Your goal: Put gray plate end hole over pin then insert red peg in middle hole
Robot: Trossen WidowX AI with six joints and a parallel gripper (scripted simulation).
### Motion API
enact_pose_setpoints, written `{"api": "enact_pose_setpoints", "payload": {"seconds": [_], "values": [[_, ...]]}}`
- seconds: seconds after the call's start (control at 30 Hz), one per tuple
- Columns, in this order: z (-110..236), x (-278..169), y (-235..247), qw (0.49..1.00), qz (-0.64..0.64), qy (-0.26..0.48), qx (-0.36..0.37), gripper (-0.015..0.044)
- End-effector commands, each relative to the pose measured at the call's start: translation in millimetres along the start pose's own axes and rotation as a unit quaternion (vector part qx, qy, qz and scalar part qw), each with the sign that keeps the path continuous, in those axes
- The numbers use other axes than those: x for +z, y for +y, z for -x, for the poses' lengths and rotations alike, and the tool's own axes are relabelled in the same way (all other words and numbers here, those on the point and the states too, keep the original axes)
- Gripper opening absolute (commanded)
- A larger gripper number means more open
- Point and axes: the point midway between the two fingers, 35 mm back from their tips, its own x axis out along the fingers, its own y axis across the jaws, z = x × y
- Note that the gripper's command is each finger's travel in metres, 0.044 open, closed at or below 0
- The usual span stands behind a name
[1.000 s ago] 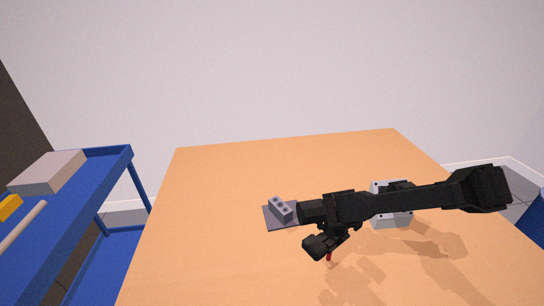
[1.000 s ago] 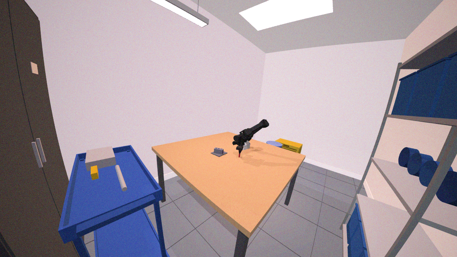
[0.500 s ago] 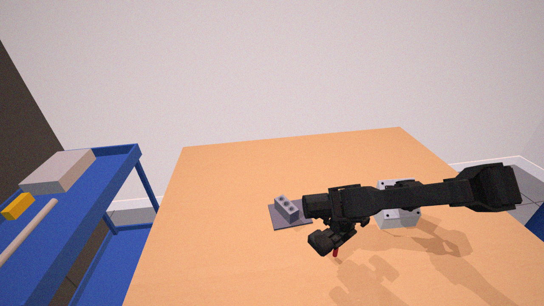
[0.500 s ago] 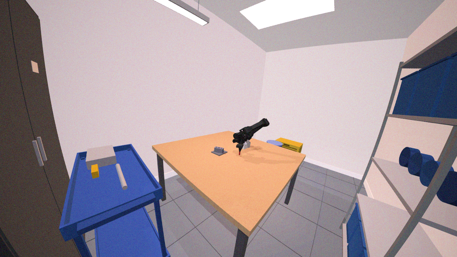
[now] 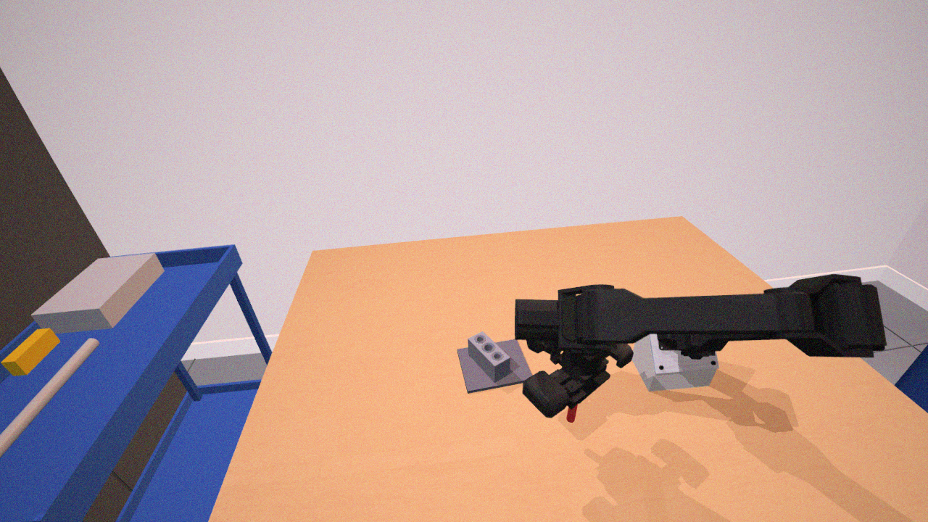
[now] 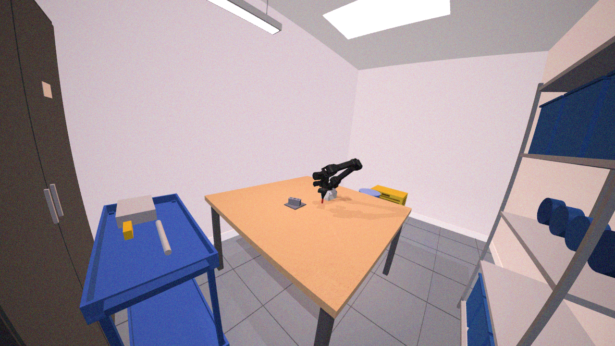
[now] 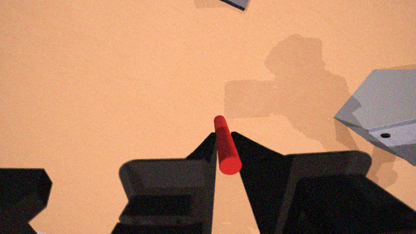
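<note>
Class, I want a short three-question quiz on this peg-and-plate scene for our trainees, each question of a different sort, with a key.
1. True or false: the tool is shut on the red peg.
2. How many holes show in the gray plate? A) two B) three C) four
3. Fill in: the plate sits on the flat ____, not on bare table.

Key: 1 true; 2 B; 3 base.
</note>
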Motion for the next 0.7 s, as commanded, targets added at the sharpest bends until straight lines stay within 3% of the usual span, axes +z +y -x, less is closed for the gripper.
{"api": "enact_pose_setpoints", "payload": {"seconds": [0.0,0.67], "values": [[14,1,1,1.000,0.003,-0.002,0.000,0.0000],[19,44,14,1.000,-0.015,-0.004,0.000,0.0000]]}}
